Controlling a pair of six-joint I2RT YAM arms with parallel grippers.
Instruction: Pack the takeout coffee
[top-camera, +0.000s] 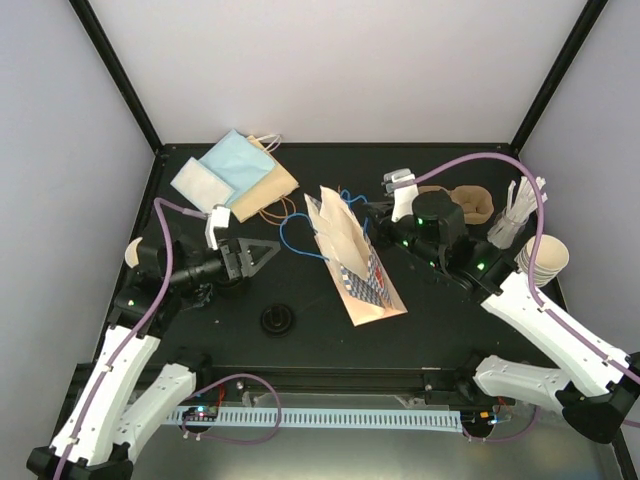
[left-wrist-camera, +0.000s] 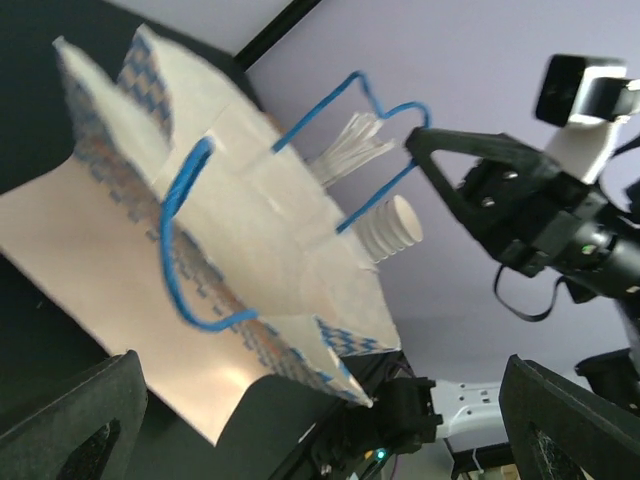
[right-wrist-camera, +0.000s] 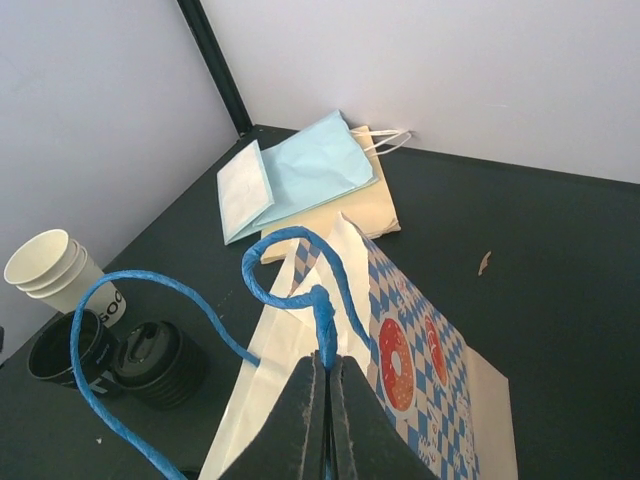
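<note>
Lid: one black lid (top-camera: 277, 318) lies alone on the desk (top-camera: 450, 330), at 7 o'clock from the centre.
Left gripper: the left gripper (top-camera: 256, 256) hovers at 9 o'clock with its fingers wide apart, holding nothing and pointing at the bag.
Bag: the blue-checked paper bag (top-camera: 360, 275) sits at the centre of the desk, with its mouth open toward 12 o'clock.
Right gripper: the right gripper (right-wrist-camera: 324, 372) is clamped together on one blue handle (right-wrist-camera: 300, 240) of the bag.
Cups, left: cream paper cups (right-wrist-camera: 45, 265) stand at the 9 o'clock edge, with dark cups just beside them.
Cups, right: a stack of paper cups (top-camera: 543, 258) stands at the 3 o'clock edge.
Sticks: white stir sticks (top-camera: 515, 215) stand just beyond that stack.
Tray: the brown pulp tray (top-camera: 472, 203) lies at 2 o'clock, behind the right arm.
Far corner: flat folded bags (top-camera: 235, 175) lie at 11 o'clock.
</note>
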